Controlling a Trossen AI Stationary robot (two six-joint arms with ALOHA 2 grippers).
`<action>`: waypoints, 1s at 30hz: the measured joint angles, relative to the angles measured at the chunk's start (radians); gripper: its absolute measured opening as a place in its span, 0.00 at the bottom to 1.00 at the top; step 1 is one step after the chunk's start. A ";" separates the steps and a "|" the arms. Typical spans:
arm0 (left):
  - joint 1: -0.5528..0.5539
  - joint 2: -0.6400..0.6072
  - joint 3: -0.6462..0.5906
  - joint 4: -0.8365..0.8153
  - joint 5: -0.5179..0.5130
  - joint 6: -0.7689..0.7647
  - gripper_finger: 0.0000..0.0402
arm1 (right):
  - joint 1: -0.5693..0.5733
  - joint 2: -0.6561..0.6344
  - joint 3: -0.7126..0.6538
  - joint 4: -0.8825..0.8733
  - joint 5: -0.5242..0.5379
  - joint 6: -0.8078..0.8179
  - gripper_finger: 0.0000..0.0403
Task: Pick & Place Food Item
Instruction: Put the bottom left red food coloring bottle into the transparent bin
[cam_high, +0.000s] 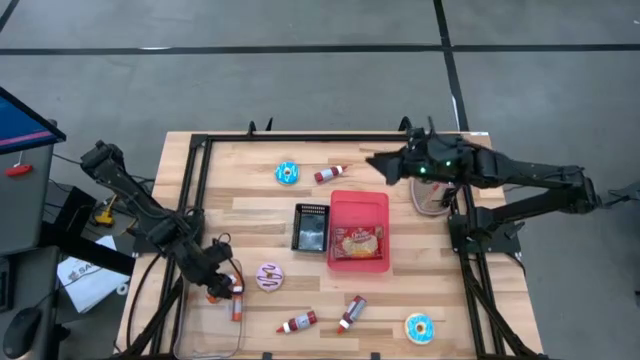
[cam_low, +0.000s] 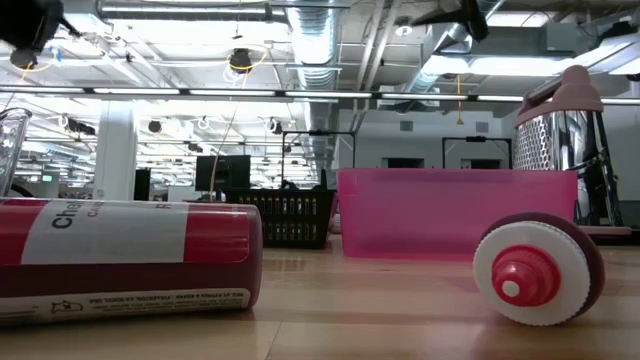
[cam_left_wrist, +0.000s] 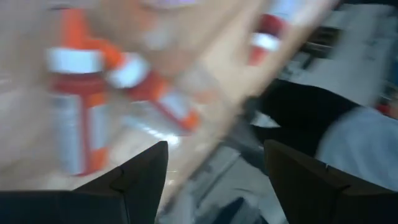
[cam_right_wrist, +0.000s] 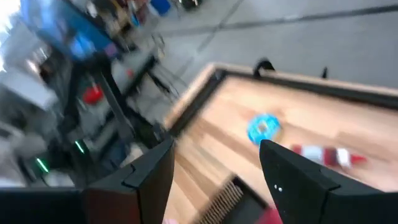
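Left claw hung wide open and empty over two bottles; right claw waited open, also empty. Looked like between picks. Next it'd need to line up on an item and close.

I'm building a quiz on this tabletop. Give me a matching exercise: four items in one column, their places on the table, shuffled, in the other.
Places as seen from above.

Items:
1. snack packet
2. pink-frosted donut
3. black basket
4. left hand

Places:
A. just left of the pink bin
B. over the bottles in the clear tray
C. inside the pink bin
D. bare wood, right of the clear tray

Pairs: 1-C, 2-D, 3-A, 4-B
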 joint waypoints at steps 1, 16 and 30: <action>0.000 -0.005 0.000 0.032 0.000 0.011 0.65 | 0.012 0.003 0.000 -0.024 -0.007 -0.013 0.56; -0.066 0.017 0.001 0.656 0.004 0.055 0.62 | 0.198 0.074 0.000 -0.342 -0.234 -0.108 0.56; 0.157 0.264 0.267 0.687 0.395 0.330 0.62 | 0.293 0.092 0.000 -0.182 -0.230 0.014 0.56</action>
